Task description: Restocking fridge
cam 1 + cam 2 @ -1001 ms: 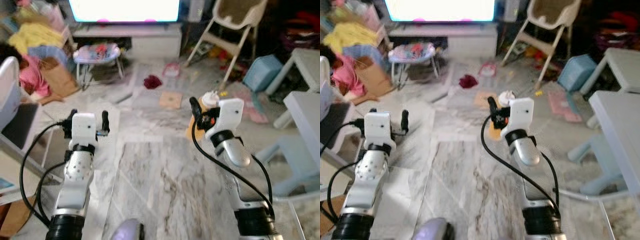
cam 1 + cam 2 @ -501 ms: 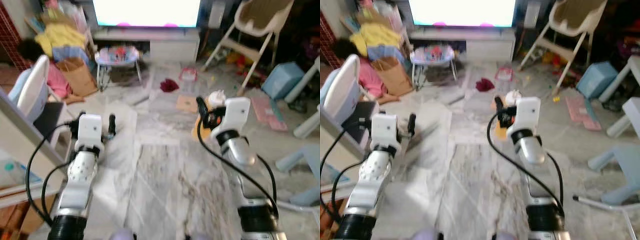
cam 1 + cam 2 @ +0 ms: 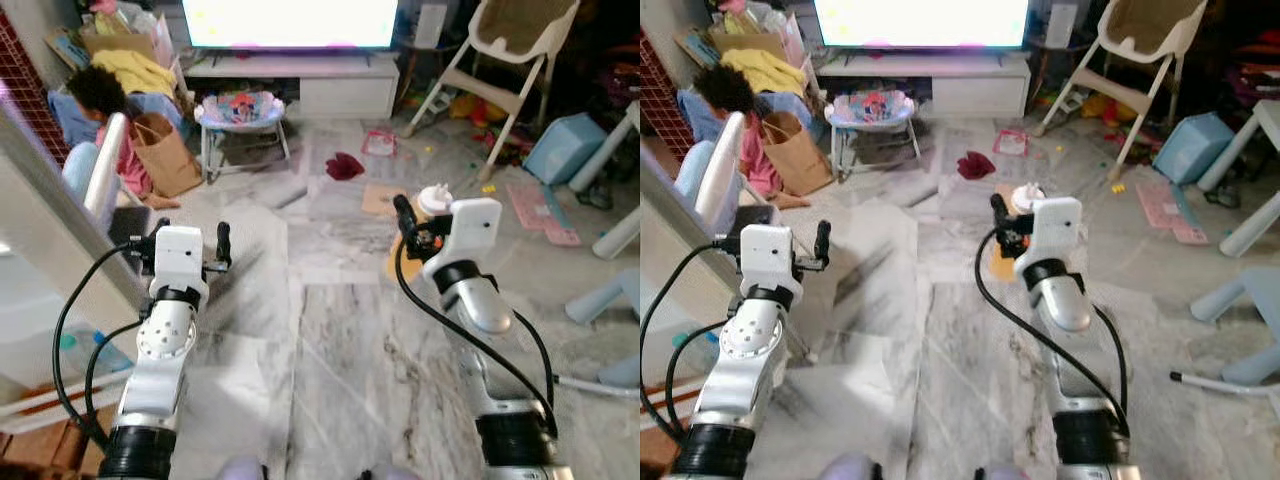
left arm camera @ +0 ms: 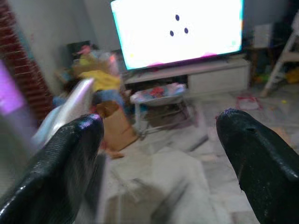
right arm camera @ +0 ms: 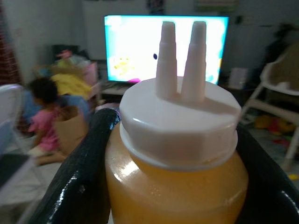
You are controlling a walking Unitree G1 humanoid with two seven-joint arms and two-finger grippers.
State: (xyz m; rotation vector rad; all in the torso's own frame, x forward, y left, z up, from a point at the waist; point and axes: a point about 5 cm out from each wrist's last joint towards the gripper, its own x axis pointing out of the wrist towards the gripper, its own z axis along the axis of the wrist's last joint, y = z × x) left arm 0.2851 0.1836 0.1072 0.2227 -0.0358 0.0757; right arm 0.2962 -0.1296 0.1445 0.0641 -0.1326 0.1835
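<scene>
My right gripper (image 3: pixel 418 214) is shut on a bottle of orange-yellow sauce (image 5: pixel 177 179) with a white twin-nozzle cap (image 3: pixel 433 198). It holds the bottle upright at chest height over the marble floor. In the right wrist view both black fingers (image 5: pixel 88 172) press the bottle's sides. My left gripper (image 4: pixel 159 135) is raised on the left and open, with nothing between its fingers. At the far left a white slanted panel (image 3: pixel 55 215) stands close to my left arm, with blue-capped bottles (image 3: pixel 72 345) low behind it.
A person in pink (image 3: pixel 100 105) sits on the floor at the back left beside a paper bag (image 3: pixel 162 150). A bright TV (image 3: pixel 290 20), a baby bouncer (image 3: pixel 238 108), a high chair (image 3: pixel 500 50) and a blue box (image 3: pixel 563 145) line the back. Toys litter the floor.
The whole picture has swung, so the camera turned; the white panel at the left has come into view and grown larger. Both arms keep their pose and the bottle stays held.
</scene>
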